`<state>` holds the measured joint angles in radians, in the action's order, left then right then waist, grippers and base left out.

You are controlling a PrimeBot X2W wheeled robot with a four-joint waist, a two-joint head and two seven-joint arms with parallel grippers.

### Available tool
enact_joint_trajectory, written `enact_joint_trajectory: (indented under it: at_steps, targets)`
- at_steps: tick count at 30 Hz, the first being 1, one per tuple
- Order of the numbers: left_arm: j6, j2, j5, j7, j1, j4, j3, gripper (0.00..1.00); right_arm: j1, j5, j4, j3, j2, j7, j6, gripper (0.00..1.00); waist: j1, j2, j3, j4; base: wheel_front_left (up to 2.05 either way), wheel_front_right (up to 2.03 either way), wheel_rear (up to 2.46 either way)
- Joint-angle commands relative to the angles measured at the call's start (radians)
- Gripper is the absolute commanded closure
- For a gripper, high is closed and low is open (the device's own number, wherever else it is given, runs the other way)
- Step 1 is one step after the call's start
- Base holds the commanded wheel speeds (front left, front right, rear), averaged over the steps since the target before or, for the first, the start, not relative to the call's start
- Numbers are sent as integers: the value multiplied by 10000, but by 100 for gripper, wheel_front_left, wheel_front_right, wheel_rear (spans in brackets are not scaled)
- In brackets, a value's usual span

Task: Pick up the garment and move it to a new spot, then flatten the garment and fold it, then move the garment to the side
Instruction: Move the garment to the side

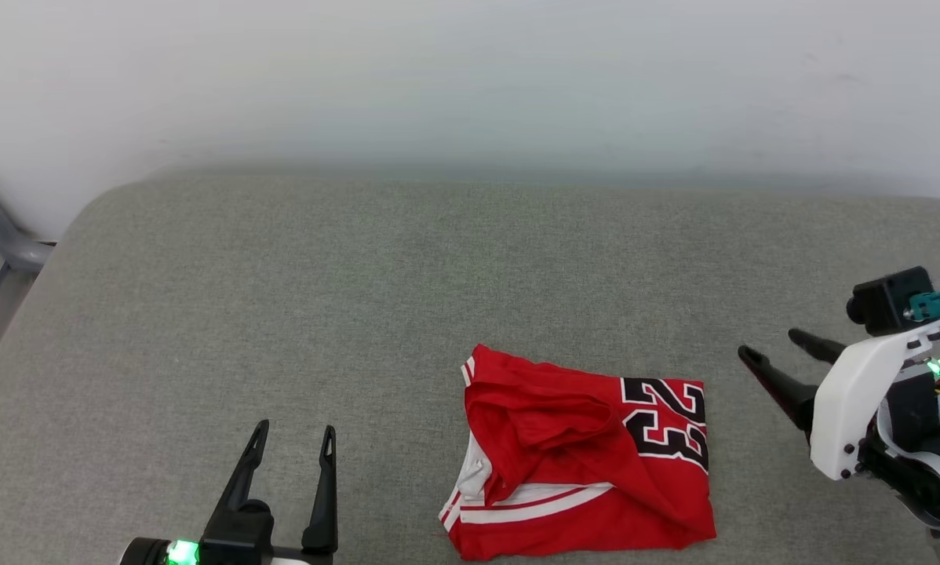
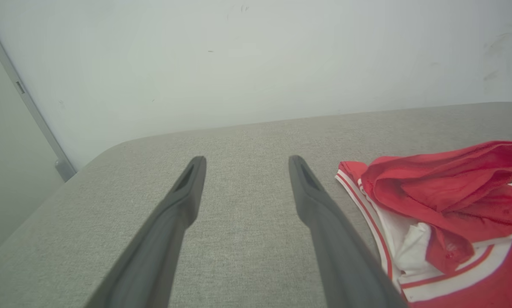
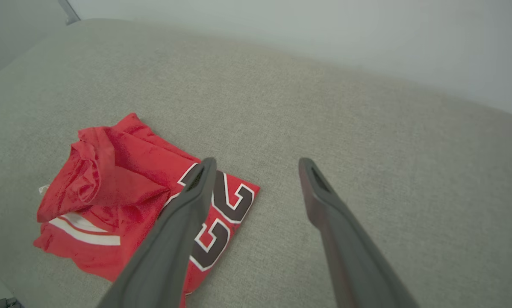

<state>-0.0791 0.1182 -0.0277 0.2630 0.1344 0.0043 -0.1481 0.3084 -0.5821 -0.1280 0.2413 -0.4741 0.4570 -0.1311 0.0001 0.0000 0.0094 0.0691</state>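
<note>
On nubby grey upholstery (image 1: pixel 360 275), rumpled matte garment (image 1: pixel 580 455).

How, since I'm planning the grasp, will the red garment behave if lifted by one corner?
Probably floppy: the garment lies in soft bunched folds, so it should drape and unfold when lifted. Likely light: the fabric looks thin. Pushed, it may crumple rather than slide on the textured grey cushion.

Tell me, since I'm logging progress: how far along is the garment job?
So far: the garment lies bunched in a rough rectangle on the grey cushion, not neatly folded. In hand: nothing; the left gripper and right gripper stand open, clear of it. Left: probably flattening, folding and moving it aside.
</note>
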Motion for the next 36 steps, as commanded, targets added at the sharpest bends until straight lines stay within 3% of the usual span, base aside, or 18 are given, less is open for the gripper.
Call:
enact_joint_trajectory:
  at_steps: [1, 9, 19, 32, 33, 35, 36]
  targets:
    - [38, -24, 43, 19, -170, 3, 6, 0, 173, -383, -72, 207, -146, 491, 9, 0, -1, 0, 141, 81, 0, 0, 0]
    - [104, -136, 69, 19, -512, 58, -135, 0, 238, -1274, -852, 1138, -63, 1755, 9, 0, -1, 0, 637, 374, 0, 0, 0]
    - [156, -217, 97, 19, -903, 149, -220, 0, 192, -1109, -2475, 2026, 415, 1274, 9, 0, -1, 0, 1213, 715, 0, 0, 0]
    - [159, -310, 114, 19, -1180, 214, -276, 0, -592, -808, -3623, 4424, 307, 1306, -40, 0, -1, 0, 1578, 714, 0, 0, 0]
    - [163, -320, 120, 19, -1211, 213, -276, 0, -537, -782, -3695, 4513, 271, 1214, -45, 27, -1, 0, 1600, 713, 0, 0, 0]
    - [171, -333, 128, 19, -1234, 227, -288, 0, -348, -636, -3855, 4604, 230, 1008, -42, 100, -1, 0, 1633, 710, 0, 0, 0]
    - [178, -336, 129, 19, -1233, 244, -284, 0, -289, -557, -3907, 4737, 181, 966, -40, 100, -1, 0, 1641, 710, 0, 0, 0]
